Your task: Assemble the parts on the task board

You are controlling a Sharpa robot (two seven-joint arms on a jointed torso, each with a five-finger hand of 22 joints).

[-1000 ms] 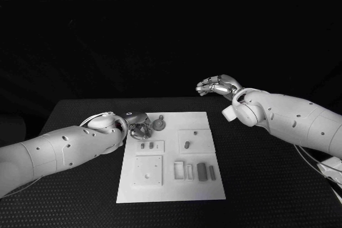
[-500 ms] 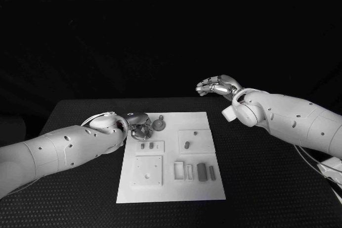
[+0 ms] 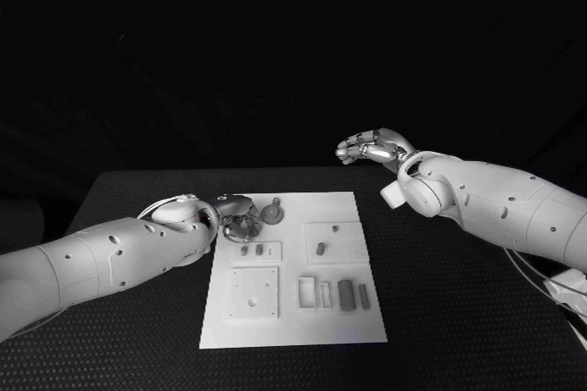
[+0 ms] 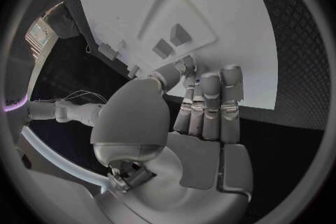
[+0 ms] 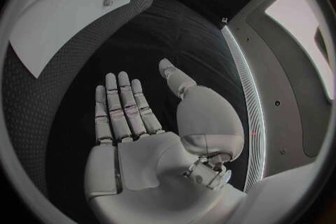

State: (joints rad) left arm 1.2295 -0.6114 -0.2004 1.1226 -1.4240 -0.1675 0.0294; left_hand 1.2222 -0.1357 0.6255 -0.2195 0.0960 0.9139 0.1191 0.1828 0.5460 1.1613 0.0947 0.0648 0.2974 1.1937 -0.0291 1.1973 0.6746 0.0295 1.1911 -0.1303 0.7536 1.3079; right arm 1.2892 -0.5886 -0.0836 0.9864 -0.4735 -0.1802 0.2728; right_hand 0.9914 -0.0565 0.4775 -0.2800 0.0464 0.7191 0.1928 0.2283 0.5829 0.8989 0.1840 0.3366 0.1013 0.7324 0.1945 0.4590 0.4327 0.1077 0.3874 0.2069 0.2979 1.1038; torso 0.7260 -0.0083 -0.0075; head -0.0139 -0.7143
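White task board [image 3: 293, 315]; left hand [image 3: 240, 219] seemingly touching its edge.

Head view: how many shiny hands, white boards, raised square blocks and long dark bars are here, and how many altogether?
Silver many-fingered hands: 2 (left hand, right hand)
Flat white task board: 1
Raised white square blocks on it: 3
Long dark grey bars: 2
Total: 8

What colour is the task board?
White; the task board shows best in the head view, against the black table.
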